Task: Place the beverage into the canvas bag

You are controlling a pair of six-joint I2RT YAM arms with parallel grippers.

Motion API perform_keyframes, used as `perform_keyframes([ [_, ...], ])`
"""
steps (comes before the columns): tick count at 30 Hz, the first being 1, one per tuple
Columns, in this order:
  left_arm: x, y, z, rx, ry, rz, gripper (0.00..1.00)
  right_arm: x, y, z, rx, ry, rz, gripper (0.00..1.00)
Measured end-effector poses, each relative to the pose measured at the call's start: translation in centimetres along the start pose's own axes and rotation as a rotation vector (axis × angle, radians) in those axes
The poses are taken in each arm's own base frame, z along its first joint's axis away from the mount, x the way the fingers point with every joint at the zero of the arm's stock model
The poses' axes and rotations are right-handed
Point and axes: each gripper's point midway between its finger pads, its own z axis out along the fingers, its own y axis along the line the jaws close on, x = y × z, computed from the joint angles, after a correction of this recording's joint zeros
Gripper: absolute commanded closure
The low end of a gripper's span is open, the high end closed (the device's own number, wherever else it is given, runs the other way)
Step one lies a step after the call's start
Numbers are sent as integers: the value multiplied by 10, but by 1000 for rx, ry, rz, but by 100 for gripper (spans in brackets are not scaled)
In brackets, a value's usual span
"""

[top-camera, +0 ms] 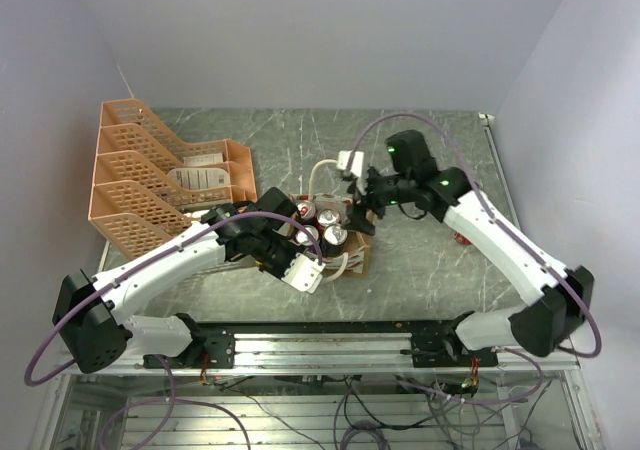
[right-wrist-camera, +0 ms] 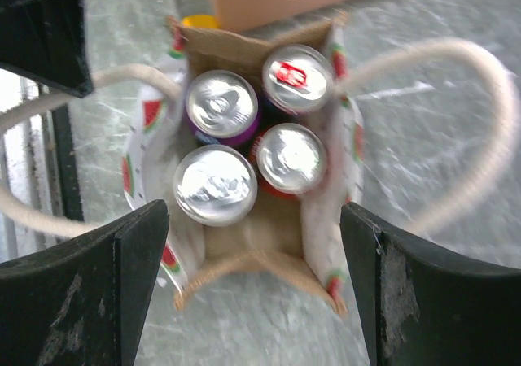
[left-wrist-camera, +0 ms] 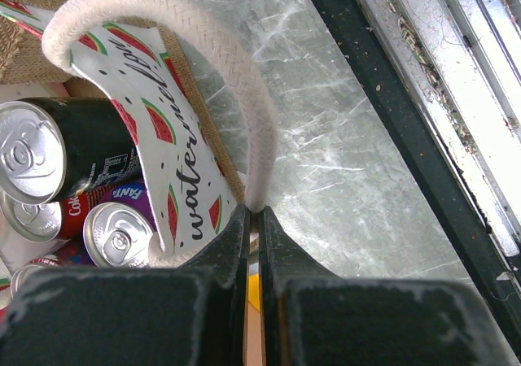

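Cans (right-wrist-camera: 291, 156) — half-hidden inside canvas bag (right-wrist-camera: 248, 55)

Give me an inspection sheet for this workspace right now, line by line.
Surface: green marbled table, no spills seen.
Job's things: canvas bag upright, four cans standing inside.
Clutter: orange tray rack at back left.
Grippers: left gripper shut on the bag's rope handle; right gripper open above the cans, holding nothing.
Cables: purple cables loop along both arms; loose wires at the near edge.
Surroundings: plain white walls.

Rough woven canvas bag (right-wrist-camera: 262, 229), shiny metal cans (right-wrist-camera: 216, 184), braided rope handle (left-wrist-camera: 238, 67)
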Motion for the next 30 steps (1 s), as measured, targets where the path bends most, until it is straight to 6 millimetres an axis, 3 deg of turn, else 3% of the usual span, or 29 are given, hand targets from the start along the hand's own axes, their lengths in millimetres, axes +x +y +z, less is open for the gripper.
perform_keyframes([
  [3, 0, 0, 0, 0, 0, 0, 93, 1, -19, -35, 115, -54, 31, 13],
  [6, -1, 0, 0, -1, -3, 1, 93, 14, -43, -82, 298, -86, 90, 10],
  [11, -1, 1, 0, -2, -4, 2, 93, 43, -74, -140, 566, -73, 219, 8],
  [14, -1, 1, 0, -2, -7, 2, 93, 75, -97, -165, 704, -34, 335, 6],
  [23, -3, 2, 1, -8, -13, -7, 93, 190, -145, -208, 929, 135, 670, 0],
  [27, -3, 2, 1, -9, -15, -6, 93, 228, -154, -212, 938, 193, 763, 0],
  [30, -3, 3, 1, -11, -16, -5, 93, 244, -160, -205, 915, 219, 803, 0],
])
